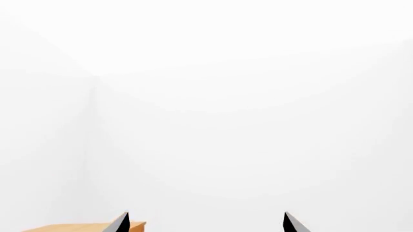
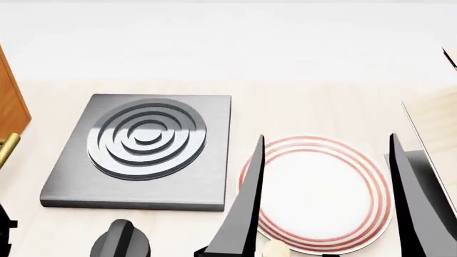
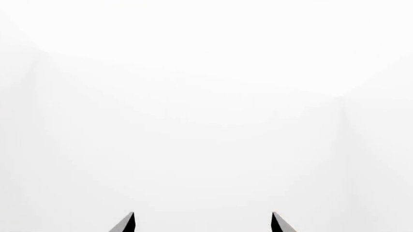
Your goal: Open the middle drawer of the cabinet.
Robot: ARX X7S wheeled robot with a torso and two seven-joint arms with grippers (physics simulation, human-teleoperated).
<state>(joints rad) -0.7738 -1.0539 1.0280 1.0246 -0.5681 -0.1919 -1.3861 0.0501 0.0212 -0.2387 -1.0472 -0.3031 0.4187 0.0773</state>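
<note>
The cabinet [image 2: 10,101] shows only as an orange-brown wooden sliver at the far left edge of the head view. One brass handle end [image 2: 7,150] sticks out below it. I cannot tell which drawer that handle belongs to, so the middle drawer cannot be picked out. My right gripper [image 2: 326,136] stands open in the foreground, its two dark fingers upright and wide apart over the plate. In its own wrist view the right gripper [image 3: 202,213] faces a bare white wall. My left gripper [image 1: 206,213] is open too, holding nothing, with a corner of orange-brown wood [image 1: 84,227] beside one fingertip.
A grey stove plate [image 2: 143,150] with ringed grooves lies on the pale counter left of centre. A white plate with red rings [image 2: 321,193] sits to its right. A pale box edge [image 2: 442,134] is at the far right. A dark rounded stove knob [image 2: 121,241] shows at the bottom.
</note>
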